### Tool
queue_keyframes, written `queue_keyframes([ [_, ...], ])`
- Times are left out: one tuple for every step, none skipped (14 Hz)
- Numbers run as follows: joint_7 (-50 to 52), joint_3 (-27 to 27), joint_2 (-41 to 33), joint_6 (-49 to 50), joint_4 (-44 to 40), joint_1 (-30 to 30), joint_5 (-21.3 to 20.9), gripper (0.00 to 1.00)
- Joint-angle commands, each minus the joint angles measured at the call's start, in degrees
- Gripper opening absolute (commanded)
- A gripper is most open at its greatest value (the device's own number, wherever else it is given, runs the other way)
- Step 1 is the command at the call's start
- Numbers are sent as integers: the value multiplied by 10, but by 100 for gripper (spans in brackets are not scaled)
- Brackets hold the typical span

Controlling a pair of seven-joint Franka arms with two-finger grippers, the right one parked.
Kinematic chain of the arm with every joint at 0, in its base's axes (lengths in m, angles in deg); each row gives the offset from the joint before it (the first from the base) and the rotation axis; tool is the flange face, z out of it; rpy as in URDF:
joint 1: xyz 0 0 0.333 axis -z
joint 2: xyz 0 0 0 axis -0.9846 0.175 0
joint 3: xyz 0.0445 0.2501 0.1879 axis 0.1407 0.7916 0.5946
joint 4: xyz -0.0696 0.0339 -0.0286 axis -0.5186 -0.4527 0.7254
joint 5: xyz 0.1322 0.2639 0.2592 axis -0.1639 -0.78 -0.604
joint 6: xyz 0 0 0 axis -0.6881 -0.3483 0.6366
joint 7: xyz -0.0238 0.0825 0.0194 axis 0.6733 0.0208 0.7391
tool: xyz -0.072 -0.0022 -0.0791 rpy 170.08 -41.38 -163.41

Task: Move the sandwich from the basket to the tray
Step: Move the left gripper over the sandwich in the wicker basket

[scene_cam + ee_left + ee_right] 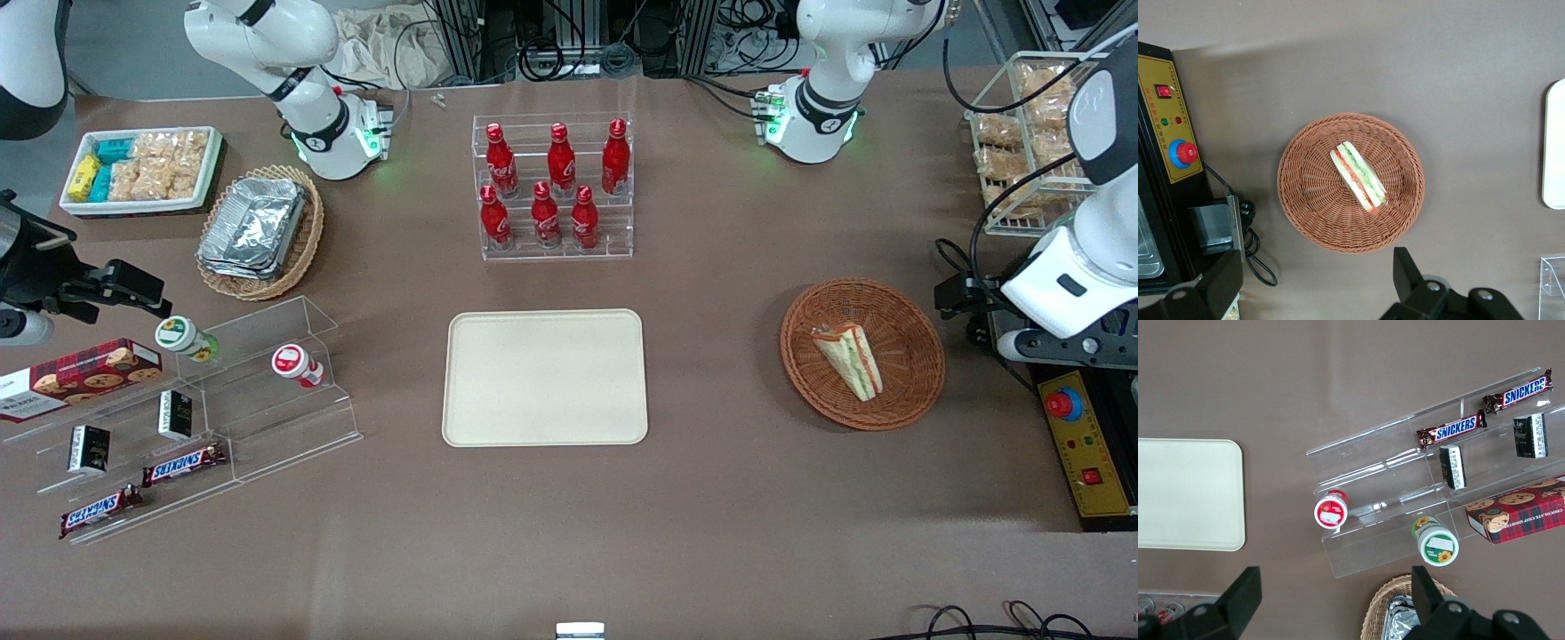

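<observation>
Brown matte desk [711,498], seen from the front and from the working arm's wrist. Toward the working arm's end of the desk sits the round reddish-brown wicker basket [862,354]; in it lies the sandwich [849,359], a triangular wedge resting on its crust edge with its cut edge of green and orange-red filling turned upward [1358,176]. The cream tray [545,377] lies flat and bare near the desk's middle, well apart from the basket. The claw [1318,287] hangs high above the basket's edge, its two dark fingers [1406,273] spread wide with nothing between them.

Handling, as judged: the wedge is probably light and soft, the bread easily crushed, and any clear wrap likely slick. A sound hold would set the fingers across the two bread faces near the thick middle, not the thin tip, closing gently so the layers neither squeeze out nor slide.
</observation>
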Motion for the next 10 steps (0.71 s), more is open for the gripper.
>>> queue_keyframes([
  [-4,-3,-20,-19,47,-6,15,100],
  [-4,-3,-41,-53,94,-6,15,100],
  [-4,-2,-63,-97,145,-7,16,100],
  [-3,-2,-83,-143,196,-7,16,100],
  [-2,-1,-91,-172,233,-7,24,100],
  [-2,-1,-86,-181,248,-8,41,100],
  [0,-1,-76,-184,254,-7,50,100],
  [12,-1,-58,-196,256,-7,49,100],
  [28,0,-46,-214,264,-7,47,100],
  [32,0,-40,-228,280,-7,47,100],
])
